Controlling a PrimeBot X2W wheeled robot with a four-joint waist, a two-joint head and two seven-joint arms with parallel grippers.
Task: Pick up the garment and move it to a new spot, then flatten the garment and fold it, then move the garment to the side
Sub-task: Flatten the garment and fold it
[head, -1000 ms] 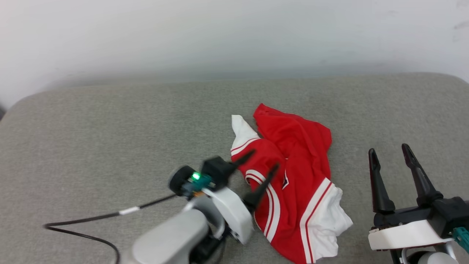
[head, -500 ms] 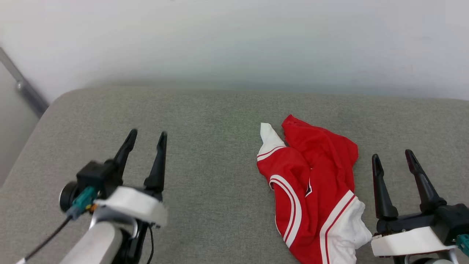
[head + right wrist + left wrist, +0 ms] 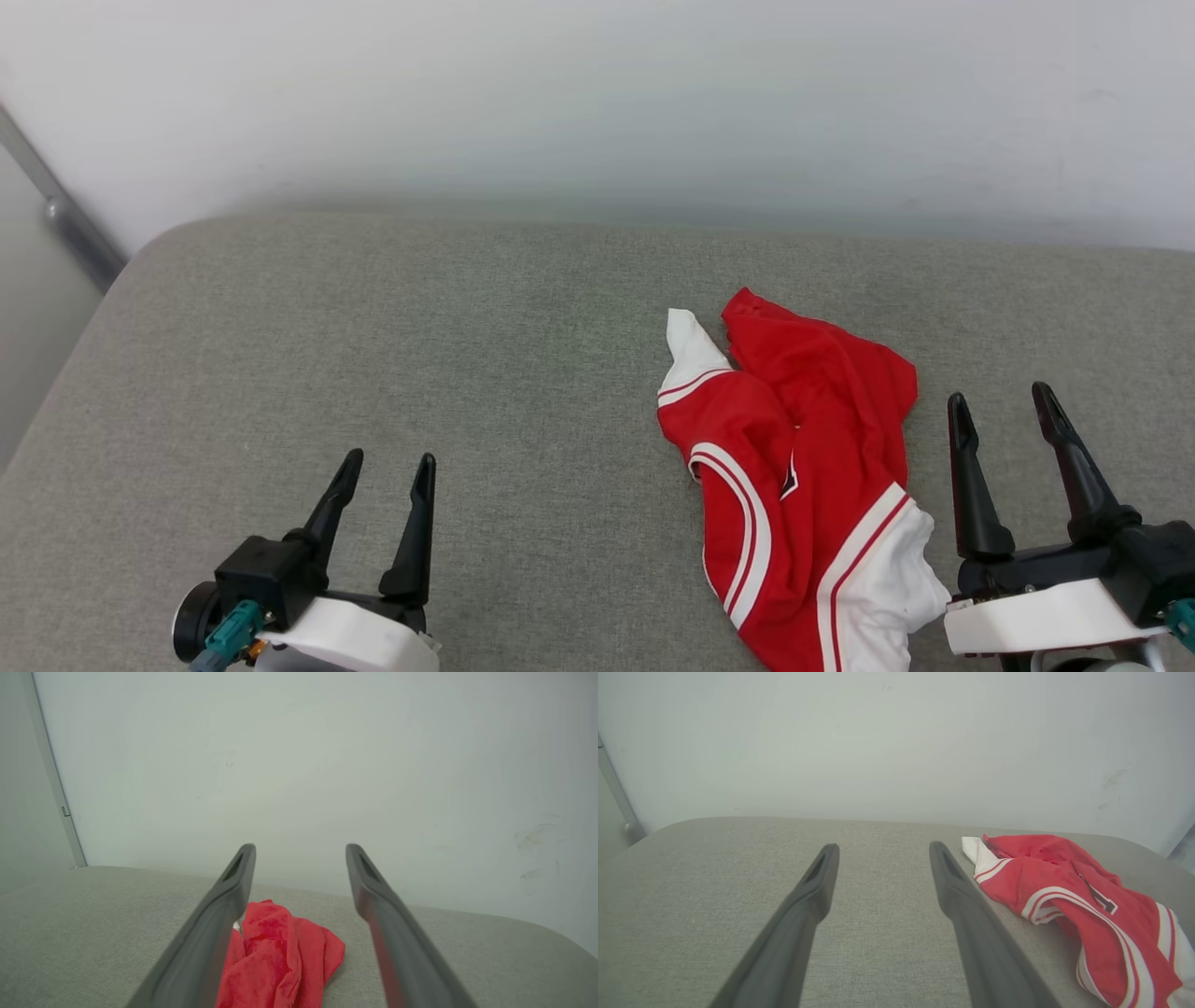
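Grey woven fabric surface [image 3: 467, 355], padded, rounded corners, runs right up to plain white wall [image 3: 597, 93]. Grey metal strip [image 3: 65, 224] slants down wall at far left. Few faint scuffs [image 3: 537, 835] on wall in right wrist view.

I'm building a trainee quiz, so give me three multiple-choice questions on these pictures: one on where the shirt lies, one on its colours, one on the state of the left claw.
1. The shirt lies on the cushion: A) at the robot's left; B) at its right, beside the right claw; C) hanging off the far edge.
2. Its sleeves are: A) white; B) black; C) blue.
3. The left claw is: A) shut on the shirt; B) open and empty; C) shut and empty.
Answers: 1 B, it lies crumpled by the right claw; 2 A, white sleeves with red stripes; 3 B, its fingers stand apart over bare cushion.
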